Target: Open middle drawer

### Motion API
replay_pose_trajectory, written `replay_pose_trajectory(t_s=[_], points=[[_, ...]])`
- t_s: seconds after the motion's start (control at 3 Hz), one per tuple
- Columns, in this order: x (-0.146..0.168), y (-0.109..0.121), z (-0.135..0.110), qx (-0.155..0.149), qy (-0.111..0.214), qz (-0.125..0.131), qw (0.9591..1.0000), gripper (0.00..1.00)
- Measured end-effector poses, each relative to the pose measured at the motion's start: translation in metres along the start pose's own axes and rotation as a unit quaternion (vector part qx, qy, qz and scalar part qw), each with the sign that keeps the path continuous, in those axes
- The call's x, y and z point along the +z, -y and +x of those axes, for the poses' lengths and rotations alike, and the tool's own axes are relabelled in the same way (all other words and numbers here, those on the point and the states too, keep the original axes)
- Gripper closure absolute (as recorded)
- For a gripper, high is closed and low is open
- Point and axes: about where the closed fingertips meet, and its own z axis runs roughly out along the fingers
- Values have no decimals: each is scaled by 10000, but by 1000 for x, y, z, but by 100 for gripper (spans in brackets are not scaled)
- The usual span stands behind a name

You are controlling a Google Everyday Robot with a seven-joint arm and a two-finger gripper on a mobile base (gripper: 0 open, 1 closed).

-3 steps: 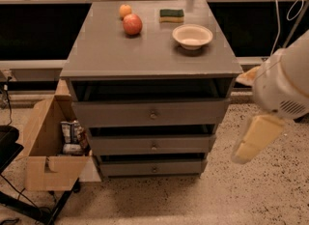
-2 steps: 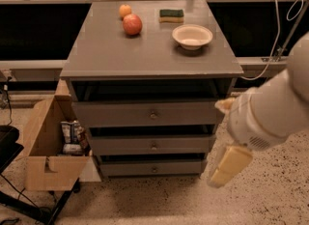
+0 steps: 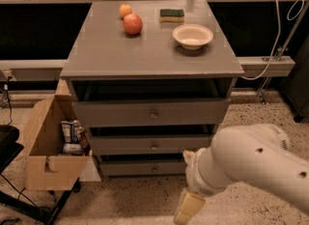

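Observation:
The grey cabinet (image 3: 145, 55) has three stacked drawer fronts. The middle drawer (image 3: 140, 145) is the second front, wide and shallow, with a small round knob (image 3: 154, 147) at its centre; it sits about flush with the bottom front. My gripper (image 3: 189, 208) hangs low in front of the cabinet's lower right corner, below and to the right of that knob and not touching it. The bulky white arm (image 3: 251, 166) behind it covers the right ends of the middle and bottom drawers.
On the cabinet top lie a red apple (image 3: 133, 24), an orange (image 3: 125, 10), a green sponge (image 3: 172, 14) and a cream bowl (image 3: 192, 35). An open cardboard box (image 3: 43, 161) with packets stands at the left. A white cable (image 3: 273, 50) hangs at the right.
The arm has swung left and downward, from beside the cabinet's right side to in front of its lower right corner. The drawers have not moved.

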Motion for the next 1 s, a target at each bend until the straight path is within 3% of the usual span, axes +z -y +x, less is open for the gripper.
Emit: replay_pose_trajectory(t_s=[0.33, 0.67, 1.0], points=[[10, 7, 5, 364, 71, 250, 9990, 0], [8, 9, 3, 368, 89, 263, 9989, 0], [34, 13, 9, 453, 71, 216, 9987, 0]])
